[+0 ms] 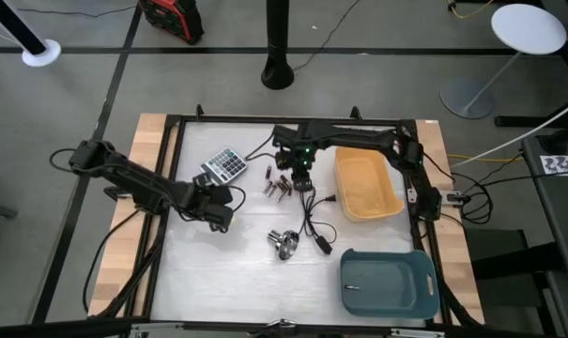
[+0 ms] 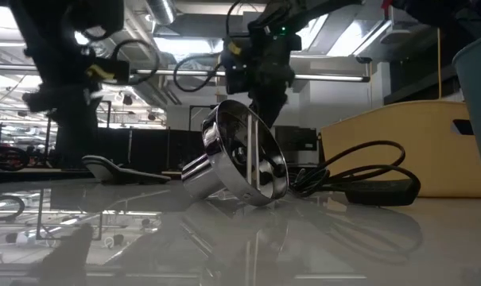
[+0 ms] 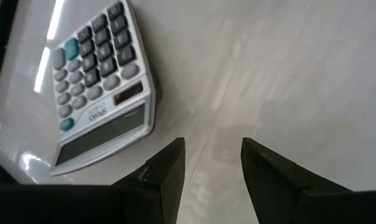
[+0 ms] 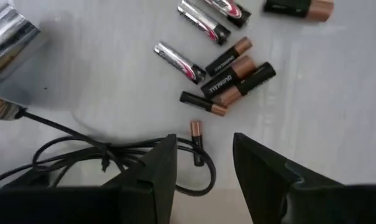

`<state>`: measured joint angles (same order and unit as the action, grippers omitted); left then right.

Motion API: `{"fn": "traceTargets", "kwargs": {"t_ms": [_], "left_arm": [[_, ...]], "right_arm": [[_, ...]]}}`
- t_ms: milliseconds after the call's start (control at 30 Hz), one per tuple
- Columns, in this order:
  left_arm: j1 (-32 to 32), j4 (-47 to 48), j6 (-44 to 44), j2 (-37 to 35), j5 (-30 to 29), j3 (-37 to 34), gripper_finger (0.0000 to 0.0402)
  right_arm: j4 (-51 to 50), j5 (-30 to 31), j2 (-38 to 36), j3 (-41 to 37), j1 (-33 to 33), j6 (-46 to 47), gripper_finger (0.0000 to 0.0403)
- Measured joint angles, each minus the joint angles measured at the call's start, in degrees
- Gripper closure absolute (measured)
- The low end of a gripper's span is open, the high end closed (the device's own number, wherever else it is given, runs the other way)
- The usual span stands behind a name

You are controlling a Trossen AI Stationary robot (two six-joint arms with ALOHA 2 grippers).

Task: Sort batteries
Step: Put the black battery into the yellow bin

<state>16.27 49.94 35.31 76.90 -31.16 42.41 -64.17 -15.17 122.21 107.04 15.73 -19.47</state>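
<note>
Several batteries (image 1: 278, 184) lie loose on the white table beyond its middle. In the right wrist view they are silvery and black-and-copper cylinders (image 4: 228, 65). One small battery (image 4: 197, 142) lies apart from them, beside the black cable (image 4: 82, 152). My right gripper (image 1: 300, 176) hangs open just above them, fingers pointing down, and the small battery lies ahead of the gap (image 4: 204, 163). My left gripper (image 1: 220, 205) is open over bare table to the left, near the calculator (image 3: 97, 81); nothing is between its fingers (image 3: 212, 163).
A shiny metal knob (image 1: 284, 244) lies near the table's middle and stands in the middle of the low view (image 2: 240, 159). The coiled black cable (image 1: 314, 223) runs beside it. A yellow bin (image 1: 366, 186) stands at the right and a blue bin (image 1: 387, 282) at the near right.
</note>
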Motion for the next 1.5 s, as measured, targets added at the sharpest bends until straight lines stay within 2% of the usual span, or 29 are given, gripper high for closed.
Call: {"fn": "traceTargets", "kwargs": {"t_ms": [300,600,800,1067,1200,1500], "left_arm": [[0.0,-8.3,-1.3,0.0,0.0,-5.7,0.0254],[0.0,-12.3,-3.2,0.0,0.0,-6.5,0.0254],[0.0,-16.8,-7.0,0.0,0.0,-6.5,0.0254],[0.0,-18.1,-8.3,0.0,0.0,-6.4,0.0254],[0.0,-18.1,-8.2,0.0,0.0,-6.4,0.0254],[0.0,-18.1,-7.2,0.0,0.0,-6.4,0.0254]], "right_arm": [[6.0,3.3,0.0,-6.4,-4.5,3.1,0.0249],[10.8,13.9,0.0,-12.5,-7.2,4.7,0.0249],[14.1,14.1,0.0,-15.2,-7.1,7.0,0.0249],[16.6,14.1,-0.2,-18.4,-7.1,7.5,0.0252],[16.8,14.1,-0.2,-18.5,-7.1,7.6,0.0281],[17.6,14.0,-0.2,-18.5,-7.1,5.4,0.0388]]}}
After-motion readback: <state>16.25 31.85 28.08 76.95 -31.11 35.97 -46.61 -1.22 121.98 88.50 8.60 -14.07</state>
